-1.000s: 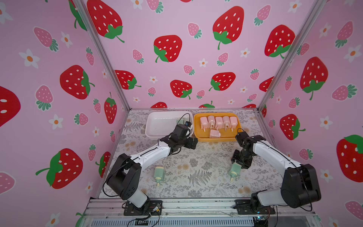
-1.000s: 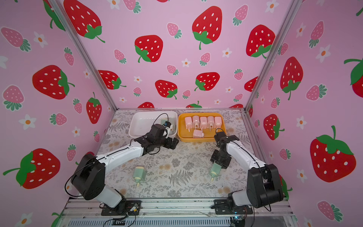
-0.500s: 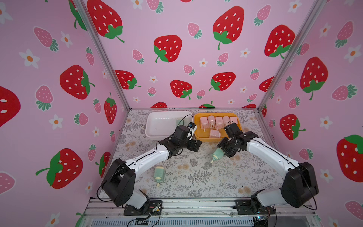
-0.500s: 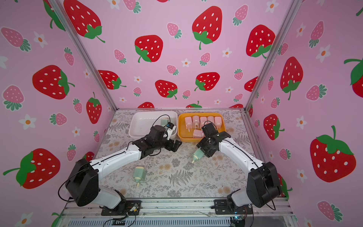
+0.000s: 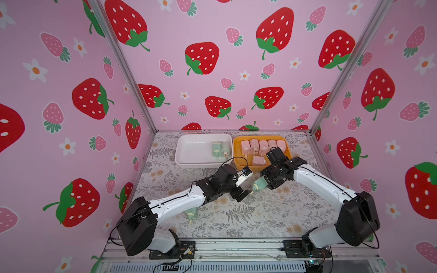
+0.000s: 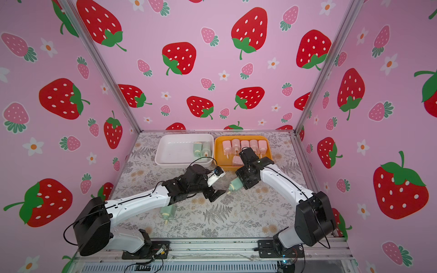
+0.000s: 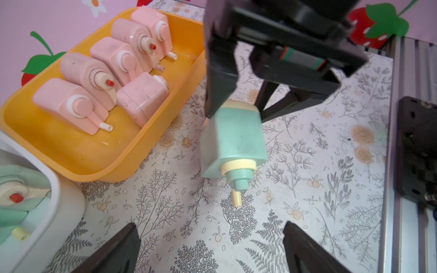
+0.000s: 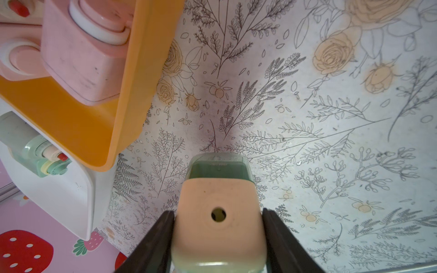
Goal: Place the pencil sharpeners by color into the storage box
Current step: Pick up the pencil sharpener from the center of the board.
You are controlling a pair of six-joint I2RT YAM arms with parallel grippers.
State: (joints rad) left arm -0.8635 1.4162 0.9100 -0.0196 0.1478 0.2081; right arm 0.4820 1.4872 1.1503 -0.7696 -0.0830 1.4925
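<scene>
You see a mint sharpener (image 5: 259,184) at mid-frame, held above the counter (image 5: 272,212) and clamped by its cream end in the right end effector (image 8: 218,236). The left end effector (image 7: 210,248) faces it, spread wide and empty. Up-frame, two green sharpeners (image 5: 220,150) lie in the white box (image 5: 192,152), six pink ones (image 5: 263,146) in the orange box (image 5: 238,163); another green sharpener (image 5: 191,214) lies under the left arm (image 5: 179,203)

No text, label, brand or number can be read anywhere.
</scene>
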